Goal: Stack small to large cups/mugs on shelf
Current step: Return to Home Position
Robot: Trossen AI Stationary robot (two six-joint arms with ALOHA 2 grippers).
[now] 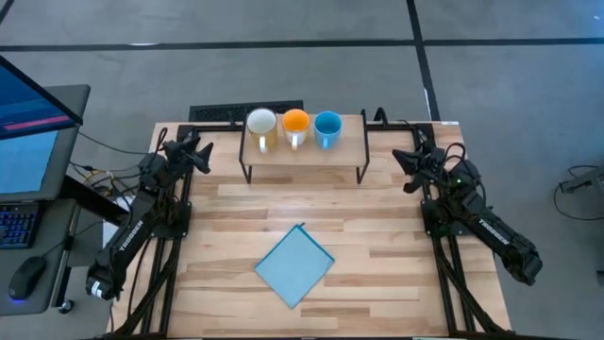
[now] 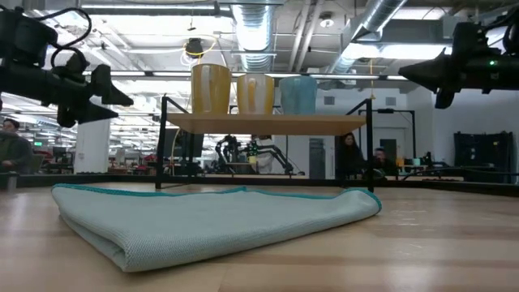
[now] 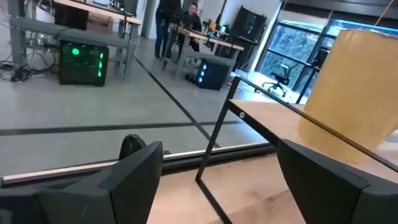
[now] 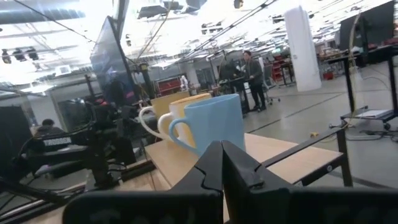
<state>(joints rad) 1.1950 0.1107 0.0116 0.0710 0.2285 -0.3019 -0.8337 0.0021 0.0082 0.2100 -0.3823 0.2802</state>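
Note:
Three mugs stand upright in a row on the shelf, bottoms on its wood top: cream at left, orange in the middle, light blue at right. My left gripper is open and empty, left of the shelf, with the cream mug ahead of it. My right gripper is shut and empty, right of the shelf, facing the blue mug.
A light-blue square cloth lies flat on the table's near middle; it fills the foreground of the low view. A monitor and keyboard stand off the table's left. People stand in the room behind.

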